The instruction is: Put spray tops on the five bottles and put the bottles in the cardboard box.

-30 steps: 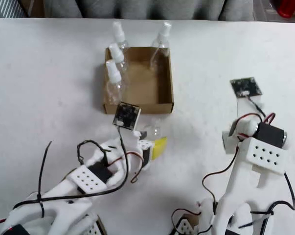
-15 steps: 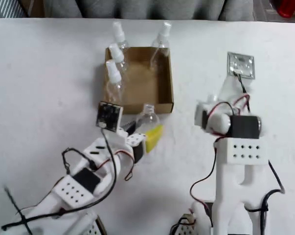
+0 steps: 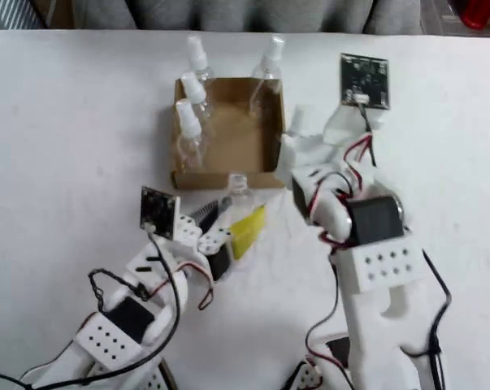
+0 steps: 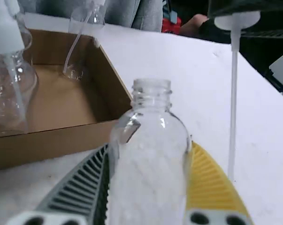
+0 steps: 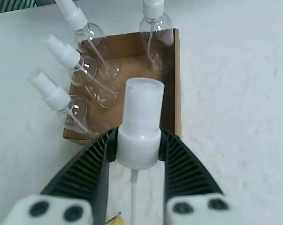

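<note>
4 capped bottles (image 3: pixel 189 134) in the cardboard box (image 3: pixel 228 175); 1 uncapped bottle (image 3: pixel 240 192) just before it.

Bright, even light washes the white table (image 3: pixel 66 122) almost flat, with only faint, soft shadows. Small glints sit on the clear bottle (image 4: pixel 148 154). From above, the strip (image 3: pixel 228 15) beyond the table at 12 o'clock lies dimmer.

Inside the cardboard box (image 3: pixel 265 174), the left and far sides are taken up by four capped bottles (image 3: pixel 188 134); the middle floor is left bare. The near wall is blocked by the open bottle (image 3: pixel 238 188), the right wall by the spray top (image 3: pixel 297 122).
</note>
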Available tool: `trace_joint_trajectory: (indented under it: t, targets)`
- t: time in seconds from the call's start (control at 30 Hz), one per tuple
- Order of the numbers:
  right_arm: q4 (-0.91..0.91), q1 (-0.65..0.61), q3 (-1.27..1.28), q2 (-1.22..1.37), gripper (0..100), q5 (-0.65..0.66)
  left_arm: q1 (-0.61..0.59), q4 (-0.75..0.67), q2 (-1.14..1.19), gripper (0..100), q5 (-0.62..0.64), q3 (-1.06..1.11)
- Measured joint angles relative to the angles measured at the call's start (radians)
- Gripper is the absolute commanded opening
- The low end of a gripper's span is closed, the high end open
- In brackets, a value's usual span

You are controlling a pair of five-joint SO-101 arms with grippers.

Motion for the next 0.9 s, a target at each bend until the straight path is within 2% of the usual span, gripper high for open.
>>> trace_joint_trajectory:
  t: [0.17, 0.37, 0.6, 0.73, 0.9]
  targets:
    - [-0.012, -0.026, 0.023, -0.157, 1.5, 0.0, 0.0, 0.0, -0.08, 2, 0.0, 0.035]
    - [-0.129, -0.026, 0.031, -0.222, 1.5, -0.002, 0.0, 0.0, -0.129, 2, 0.0, 0.055]
    - [-0.37, -0.034, 0.031, -0.227, 1.5, -0.002, 0.0, 0.025, -0.133, 2, -0.005, 0.061]
    - [-0.526, -0.032, 0.031, -0.227, 1.5, 0.002, 0.0, 0.032, -0.133, 2, -0.1, 0.061]
    - [-0.621, -0.146, 0.031, -0.227, 1.5, 0.15, -0.003, 0.032, -0.133, 2, -0.147, 0.061]
